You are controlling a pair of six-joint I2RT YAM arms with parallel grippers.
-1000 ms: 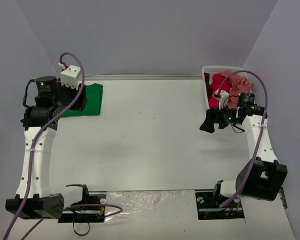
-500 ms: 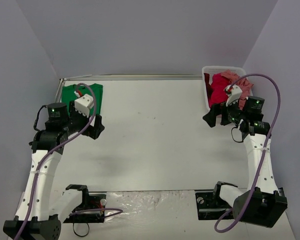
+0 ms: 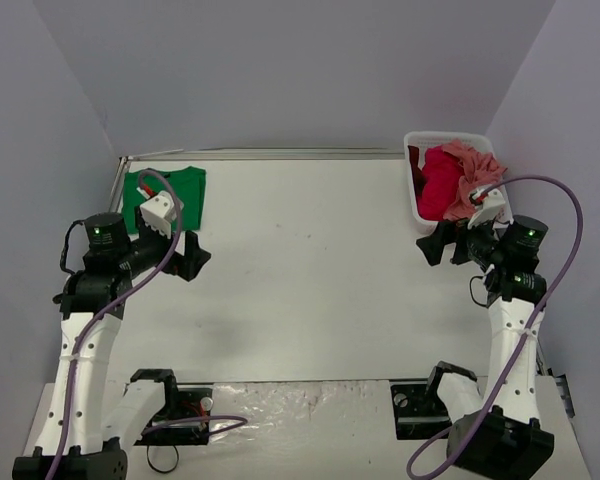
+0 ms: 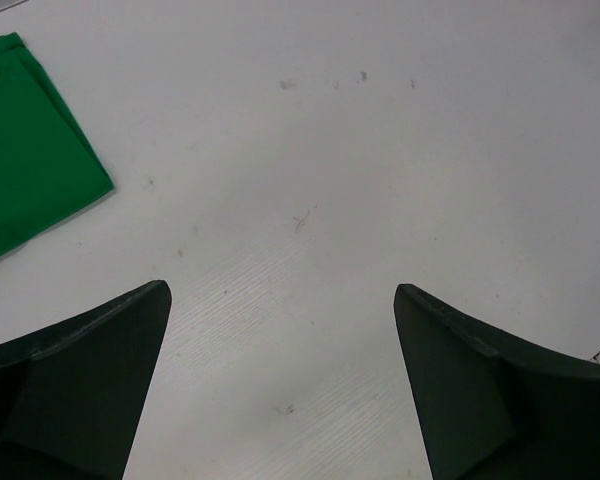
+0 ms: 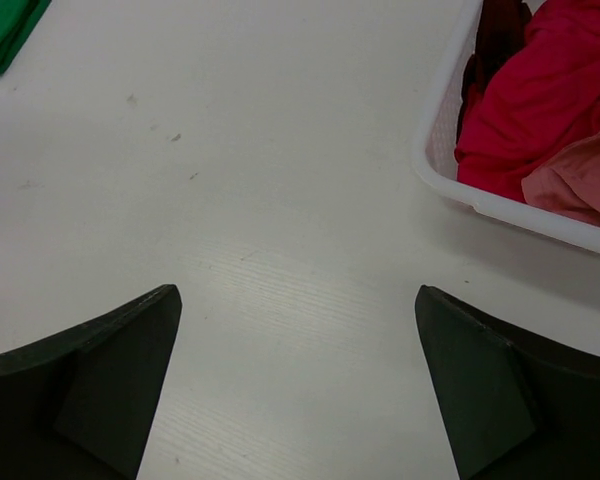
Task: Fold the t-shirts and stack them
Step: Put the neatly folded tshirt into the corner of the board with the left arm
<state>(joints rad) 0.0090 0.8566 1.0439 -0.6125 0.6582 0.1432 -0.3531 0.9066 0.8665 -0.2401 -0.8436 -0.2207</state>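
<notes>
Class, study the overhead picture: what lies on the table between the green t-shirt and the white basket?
Nothing. In the top view, only bare white table separates the green t-shirt from the white basket.

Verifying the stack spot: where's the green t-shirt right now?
Top view: the green t-shirt lies flat at the far-left corner of the table, just beyond the open left gripper and across from the white basket at far right.
</notes>
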